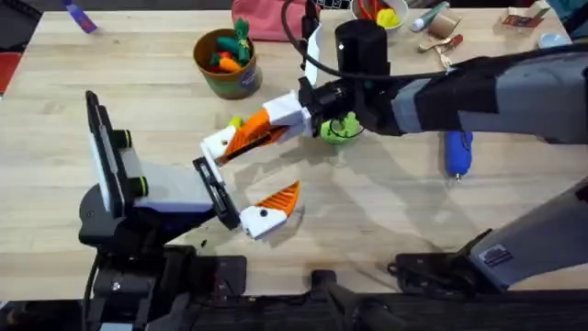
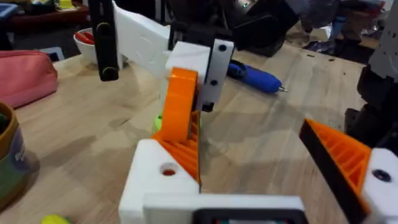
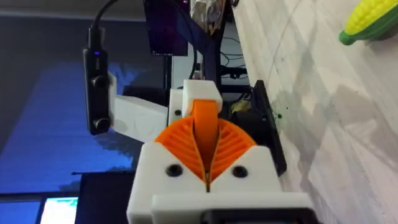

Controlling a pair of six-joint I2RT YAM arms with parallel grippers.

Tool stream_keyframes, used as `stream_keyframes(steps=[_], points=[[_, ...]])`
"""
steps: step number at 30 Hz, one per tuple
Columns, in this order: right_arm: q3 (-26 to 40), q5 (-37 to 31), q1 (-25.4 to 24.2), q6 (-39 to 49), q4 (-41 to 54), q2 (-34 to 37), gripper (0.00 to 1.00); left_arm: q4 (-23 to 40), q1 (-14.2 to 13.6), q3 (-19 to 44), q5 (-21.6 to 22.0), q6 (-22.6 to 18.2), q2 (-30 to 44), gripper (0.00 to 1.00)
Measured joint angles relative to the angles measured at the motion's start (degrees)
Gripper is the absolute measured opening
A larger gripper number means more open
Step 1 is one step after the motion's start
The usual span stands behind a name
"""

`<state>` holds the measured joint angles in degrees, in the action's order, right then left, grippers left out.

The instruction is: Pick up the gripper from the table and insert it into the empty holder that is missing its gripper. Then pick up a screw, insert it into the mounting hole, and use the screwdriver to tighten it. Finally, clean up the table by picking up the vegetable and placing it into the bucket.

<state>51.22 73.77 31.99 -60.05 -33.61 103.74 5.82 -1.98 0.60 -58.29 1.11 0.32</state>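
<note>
Two end effectors meeting, bucket (image 1: 226, 62) behind, screwdriver (image 1: 457, 152) aside

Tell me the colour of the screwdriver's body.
Blue. The screwdriver shows best in the left wrist view, lying on the table with its thin metal bit visible.

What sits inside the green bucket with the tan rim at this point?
Inside the green bucket with the tan rim lie orange toy carrots with green tops. Anything beneath them is covered.
</note>
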Motion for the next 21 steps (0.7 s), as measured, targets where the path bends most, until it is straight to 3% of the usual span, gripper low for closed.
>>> stream_keyframes(steps=[21], points=[[0.0,1.0,0.4,-0.2,0.1,0.0,0.008,0.0,0.0,0.0,-0.5,0.0,0.0,0.985]])
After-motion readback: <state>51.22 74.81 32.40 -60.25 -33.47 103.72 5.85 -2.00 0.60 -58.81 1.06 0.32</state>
